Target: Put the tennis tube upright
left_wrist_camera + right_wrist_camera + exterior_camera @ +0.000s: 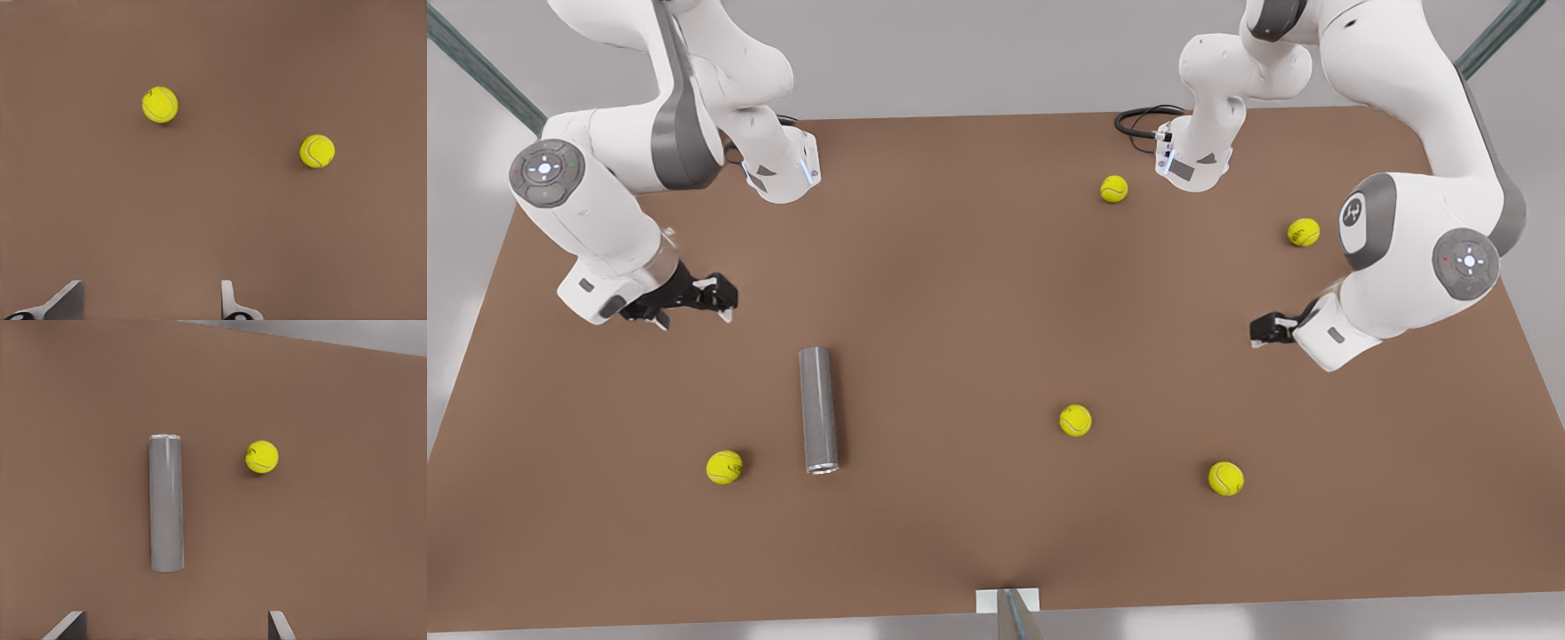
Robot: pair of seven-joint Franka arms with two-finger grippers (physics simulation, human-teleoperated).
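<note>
- The tennis tube (818, 410) lies flat on the brown tabletop (978, 293), its long axis running from 12 to 6 o'clock in the front view, with the lighter silvery rim at the 6 o'clock end. The job looks barely begun: nothing grips the tube, and it is not yet upright.
- The right pincer (694, 307) hangs above the tabletop on the front view's left. Its fingers (70, 625) stand apart, released and holding nothing.
- From that pincer the tube sits at about 4 o'clock in the front view, near but clearly apart. In the right wrist view the tube (166, 503) lies straight ahead between the two fingertips, which suggests the approach is already lined up.
- A tennis ball (724, 467) rests just beside the tube's rim end, at its 9 o'clock side, not touching it.
- The left pincer (1261, 331) waits on the front view's right, well apart from the tube. Its fingers (67, 301) are likewise spread and empty, looking down on two balls (160, 105) and (317, 151).
- My guess for the next move: the right pincer comes down across the tube's width near one end, clamps, then swings it up onto its base. The round metal could roll or slip, so a square grip matters.
</note>
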